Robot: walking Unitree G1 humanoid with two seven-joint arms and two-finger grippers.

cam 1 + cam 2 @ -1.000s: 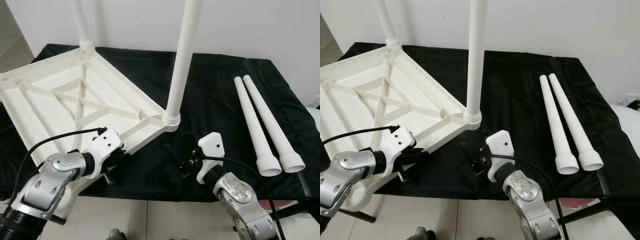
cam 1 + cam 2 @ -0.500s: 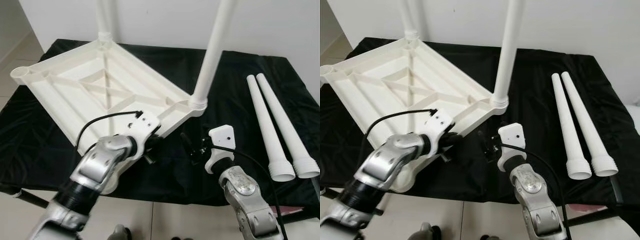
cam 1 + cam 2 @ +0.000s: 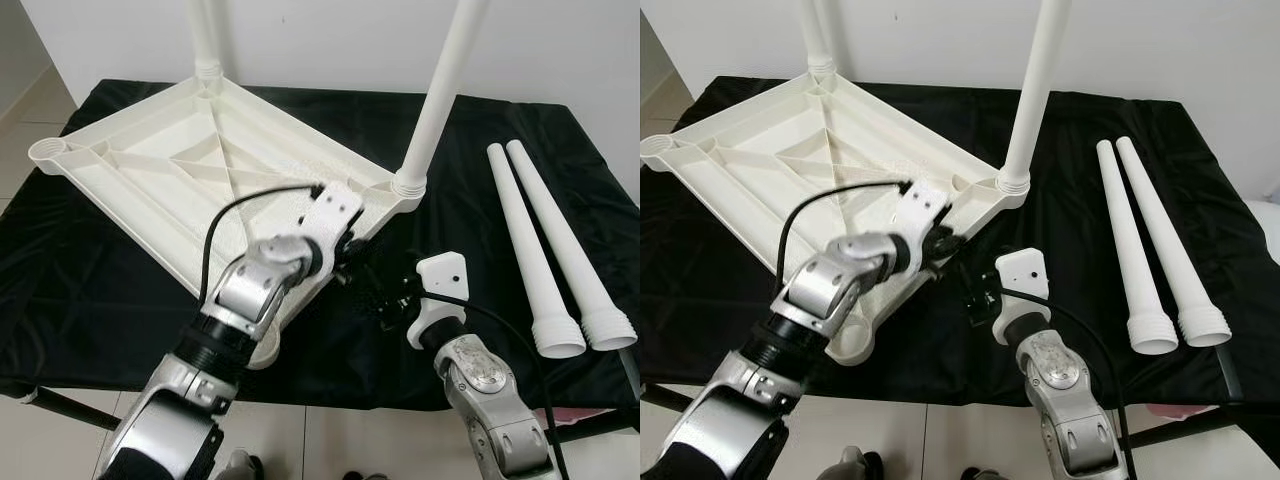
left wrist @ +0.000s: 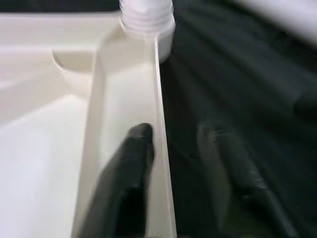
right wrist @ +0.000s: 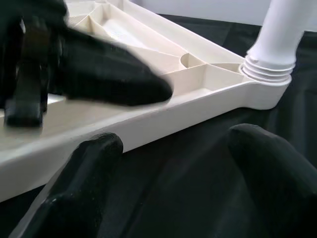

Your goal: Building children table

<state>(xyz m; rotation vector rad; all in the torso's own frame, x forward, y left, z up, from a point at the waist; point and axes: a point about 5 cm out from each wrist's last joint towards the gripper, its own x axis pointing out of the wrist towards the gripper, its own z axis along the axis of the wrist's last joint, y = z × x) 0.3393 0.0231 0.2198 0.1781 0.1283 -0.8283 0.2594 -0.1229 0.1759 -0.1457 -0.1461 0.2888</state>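
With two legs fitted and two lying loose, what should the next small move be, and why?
Probably lift the left gripper away from the tabletop rim: its fingers straddle the edge wall, open. The right gripper hovers open beside that edge; two loose legs wait on the black cloth.

White tabletop (image 3: 170, 180) lies upside down, two legs (image 3: 440, 95) upright, two spare legs (image 3: 545, 250) beside.

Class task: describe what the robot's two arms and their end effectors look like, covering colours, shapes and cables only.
Both arms are silver metal with rounded joint housings. The left arm has a black ribbed lower section. Each wrist carries a white angular block fed by a thin black cable. The left end effector and right end effector each have two long black fingers with rounded tips.
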